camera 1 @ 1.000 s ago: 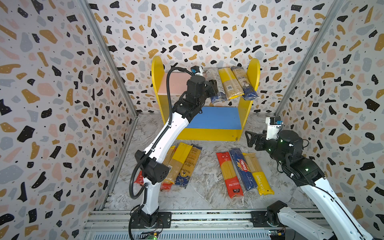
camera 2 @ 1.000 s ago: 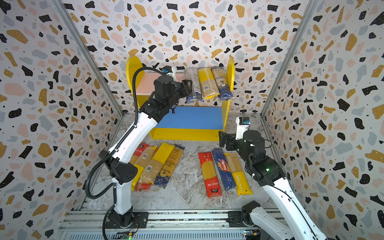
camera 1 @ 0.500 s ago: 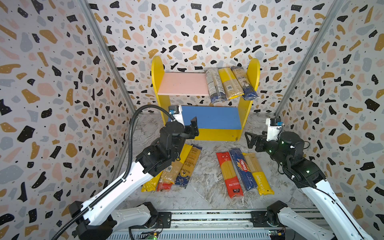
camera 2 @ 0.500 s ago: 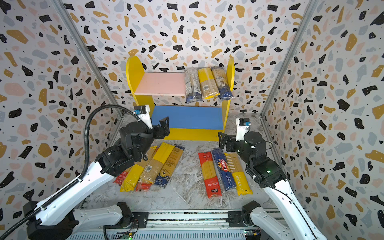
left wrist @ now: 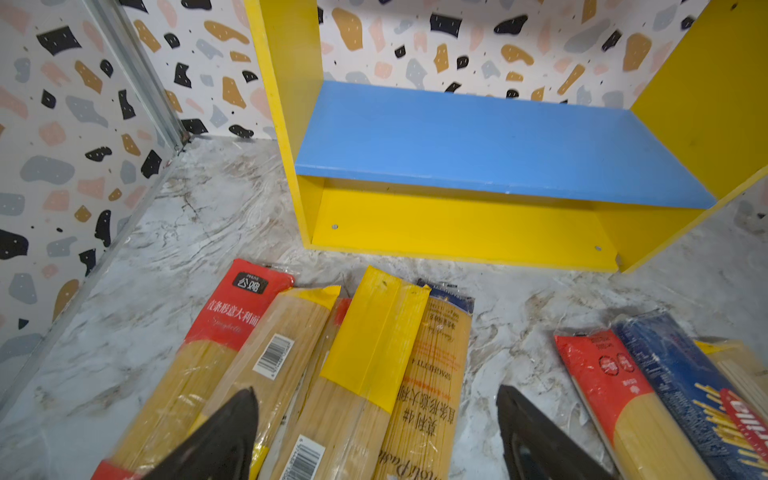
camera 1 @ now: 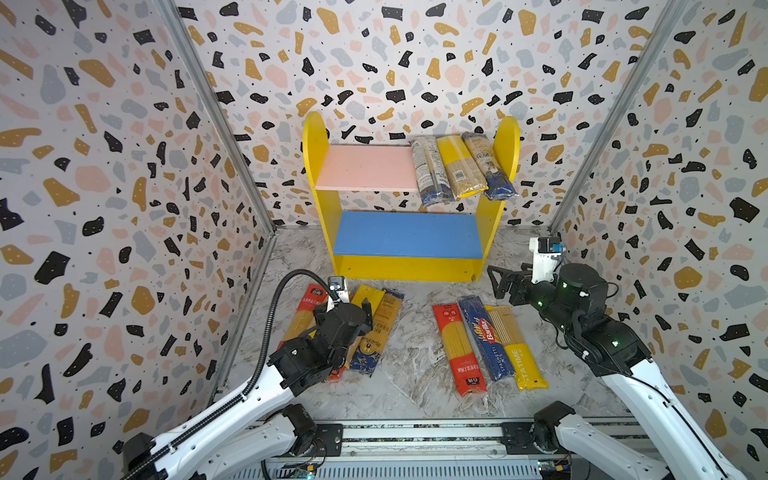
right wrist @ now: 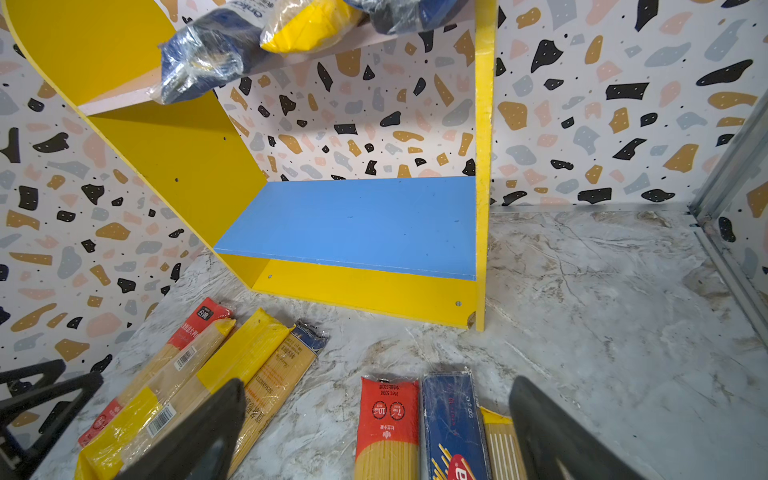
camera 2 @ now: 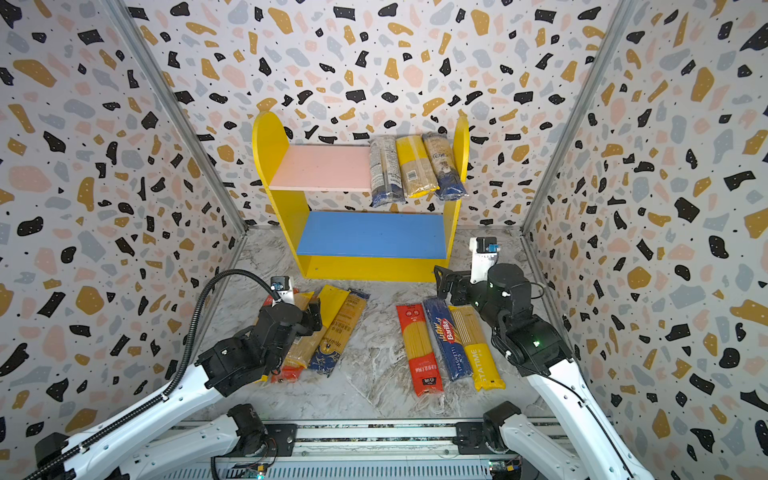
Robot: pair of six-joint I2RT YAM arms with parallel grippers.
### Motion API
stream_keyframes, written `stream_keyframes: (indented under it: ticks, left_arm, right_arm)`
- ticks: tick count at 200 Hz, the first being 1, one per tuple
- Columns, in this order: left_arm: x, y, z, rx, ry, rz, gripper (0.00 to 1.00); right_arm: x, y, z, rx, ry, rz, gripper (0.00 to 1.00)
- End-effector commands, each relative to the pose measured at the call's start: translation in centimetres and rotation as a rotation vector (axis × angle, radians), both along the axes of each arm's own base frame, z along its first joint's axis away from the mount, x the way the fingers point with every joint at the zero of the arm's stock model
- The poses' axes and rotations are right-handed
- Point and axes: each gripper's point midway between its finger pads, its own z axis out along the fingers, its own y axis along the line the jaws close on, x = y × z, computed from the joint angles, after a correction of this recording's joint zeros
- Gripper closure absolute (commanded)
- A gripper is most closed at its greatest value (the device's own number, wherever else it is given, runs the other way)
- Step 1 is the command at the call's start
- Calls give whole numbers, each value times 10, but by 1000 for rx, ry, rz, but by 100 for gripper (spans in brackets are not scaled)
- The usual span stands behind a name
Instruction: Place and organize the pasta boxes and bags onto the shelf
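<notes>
The shelf [camera 1: 324, 174] stands at the back wall. Three pasta packs [camera 1: 459, 166] lie side by side at the right end of its pink upper board, their ends hanging over the front edge. The blue lower board [camera 1: 407, 235] is bare. On the floor at the left, several packs [camera 1: 380, 328] lie in a loose pile. My left gripper [camera 1: 349, 309] hovers open just above them, over a yellow-ended pack [left wrist: 374, 328], holding nothing. A red pack [camera 1: 457, 349], a blue Barilla pack [camera 1: 484, 336] and a yellow STATIME pack [camera 1: 513, 349] lie in a row on the right. Behind them my right gripper [camera 1: 498, 282] is open and empty.
Patterned walls close the cell on three sides, with metal corner posts [camera 1: 216, 124]. The shelf's yellow side panel [camera 1: 486, 232] stands close to my right gripper. A marbled floor strip [camera 1: 415, 324] separates the two groups of packs. The arm rail [camera 1: 415, 436] runs along the front.
My left arm has pulled back from the upper board and dropped to the floor pile, its jaws opening wider. The right arm has hardly moved.
</notes>
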Motion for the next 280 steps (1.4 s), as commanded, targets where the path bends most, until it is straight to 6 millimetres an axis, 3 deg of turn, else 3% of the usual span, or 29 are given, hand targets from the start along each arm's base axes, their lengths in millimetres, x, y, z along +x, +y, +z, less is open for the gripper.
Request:
stream_keyframes:
  ticks: [1,23,48,70,85,152,207,259,280]
  left_arm:
    - [-2,-13,-27,-37,57,-30,11]
    - [0,-11,-47,-11,88,-1,10]
    - [1,11,-69,88,104,100,0]
    - [4,37,-108,75,214,162,1]
    - [4,41,-122,41,235,159,0]
    - [7,36,-146,80,300,127,1]
    - [6,39,-180,128,383,142,0]
    - [8,8,-207,56,478,40,1]
    - [7,-9,-206,-11,475,-4,2]
  right_arm:
    - [-1,-6,-1,-15,15,-31,1]
    - [-2,-8,-2,-21,17,-40,1]
    - [-2,-5,-7,-25,35,-27,1]
    - [-1,-4,-14,-28,46,-22,1]
    - [-1,-2,-18,-25,49,-15,1]
    - [1,4,-40,-23,79,8,1]
    - [2,5,-52,-29,94,16,1]
    - [5,5,-58,-43,105,7,1]
    - [7,4,-60,-44,110,-1,1]
